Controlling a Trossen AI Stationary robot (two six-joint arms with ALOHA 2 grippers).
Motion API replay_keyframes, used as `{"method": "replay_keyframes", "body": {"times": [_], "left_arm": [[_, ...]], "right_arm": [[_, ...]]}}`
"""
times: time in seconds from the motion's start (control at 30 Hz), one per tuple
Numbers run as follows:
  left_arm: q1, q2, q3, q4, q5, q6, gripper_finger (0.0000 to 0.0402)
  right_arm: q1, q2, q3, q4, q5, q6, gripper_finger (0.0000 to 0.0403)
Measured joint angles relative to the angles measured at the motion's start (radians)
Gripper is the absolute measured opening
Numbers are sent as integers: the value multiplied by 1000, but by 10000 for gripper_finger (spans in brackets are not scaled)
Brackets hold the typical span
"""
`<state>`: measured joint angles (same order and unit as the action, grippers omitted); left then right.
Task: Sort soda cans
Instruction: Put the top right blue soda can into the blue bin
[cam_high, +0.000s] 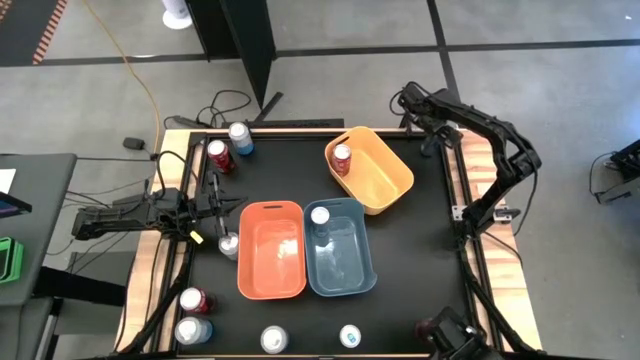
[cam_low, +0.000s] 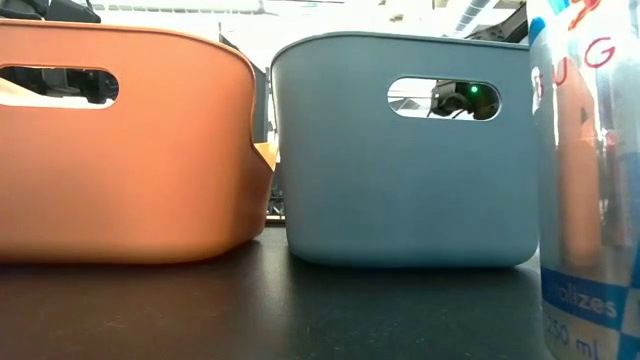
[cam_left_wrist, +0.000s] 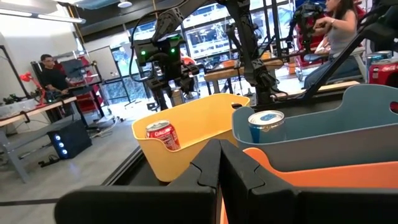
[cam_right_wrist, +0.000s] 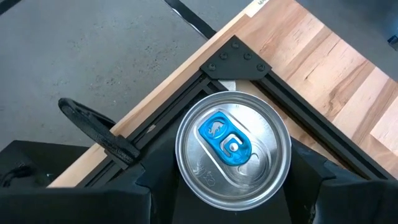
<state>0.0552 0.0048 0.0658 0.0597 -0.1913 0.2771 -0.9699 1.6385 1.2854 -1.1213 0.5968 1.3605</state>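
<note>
My right gripper (cam_high: 408, 100) is at the table's far right corner, beyond the yellow bin (cam_high: 385, 185), shut on a soda can with a silver top and blue tab (cam_right_wrist: 233, 149). My left gripper (cam_high: 215, 205) waits shut at the table's left, beside a silver can (cam_high: 229, 243). A red can (cam_high: 342, 155) stands in the yellow bin and a blue one (cam_high: 320, 215) in the blue bin (cam_high: 345, 265). The orange bin (cam_high: 270, 260) holds no can. Other cans stand at the far left (cam_high: 240, 133) (cam_high: 218, 153) and along the near edge (cam_high: 193, 299) (cam_high: 273, 340) (cam_high: 349, 336). My right gripper pinches the can's side wall just under its rim (cam_right_wrist: 180, 155) between its two fingers (cam_right_wrist: 140, 193), one on each side. The fingers slant down from above. The can sits upright in the hold, above the corner of the table's frame.
The three bins sit mid-table; orange and blue stand side by side, and yellow lies at an angle behind them. A can (cam_low: 590, 180) stands close to the low camera. The wooden border (cam_right_wrist: 323, 68) and black frame surround the mat. People sit in the room beyond.
</note>
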Motion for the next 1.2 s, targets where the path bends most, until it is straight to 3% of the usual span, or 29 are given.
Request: {"method": "replay_keyframes", "body": {"times": [1.2], "left_arm": [[0,0,0,0,0,0,0]], "right_arm": [[178,-10,2,-86,6,40,216]]}}
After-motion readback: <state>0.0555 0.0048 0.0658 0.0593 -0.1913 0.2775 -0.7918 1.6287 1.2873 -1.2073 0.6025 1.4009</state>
